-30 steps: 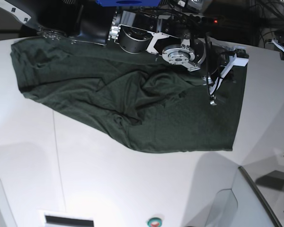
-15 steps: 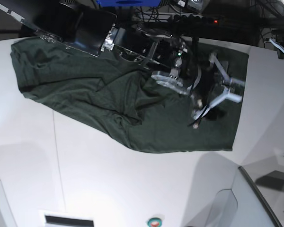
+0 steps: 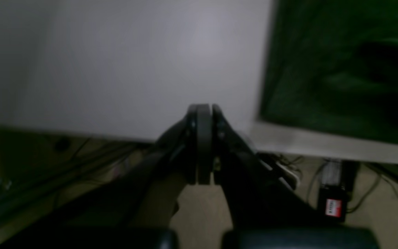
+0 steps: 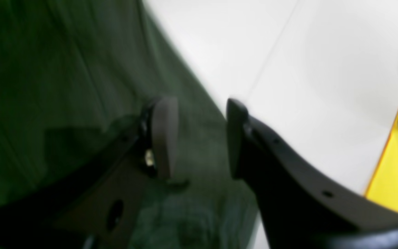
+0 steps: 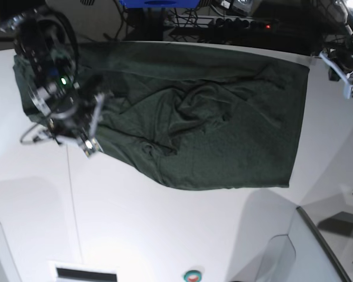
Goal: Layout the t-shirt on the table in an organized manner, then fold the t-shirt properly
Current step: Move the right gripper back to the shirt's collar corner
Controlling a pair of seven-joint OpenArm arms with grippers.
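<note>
So the dark green t-shirt [image 5: 188, 111] is spread across the upper half of the white table [image 5: 165, 235] in the base view, running from the upper left all the way to the upper right. It's not flat at all: there's a bunch of wrinkles and a bunched-up ridge around the middle, and the lower edge runs diagonally down from the left to a fairly straight hem at lower center-right. The right side edge looks pretty clean and vertical.

The right gripper [image 5: 76, 134] is over at the left of the base frame, hanging right at the shirt's lower-left edge. In its wrist cam the right gripper [image 4: 199, 138] has its two fingers parted with a clear gap between them, nothing in between, and you can see green cloth under the left finger and bare table under the right one. Can't tell if the tips are actually touching the fabric, it's blurry.

The left gripper [image 5: 344, 73] is way over at the upper right edge of the base view, off the shirt and near the table's edge. Its wrist view shows the left gripper [image 3: 202, 145] with fingers pressed together, holding nothing, with the shirt's corner in the upper right of that frame and the floor with cables [image 3: 375, 193] below the table edge.
</note>
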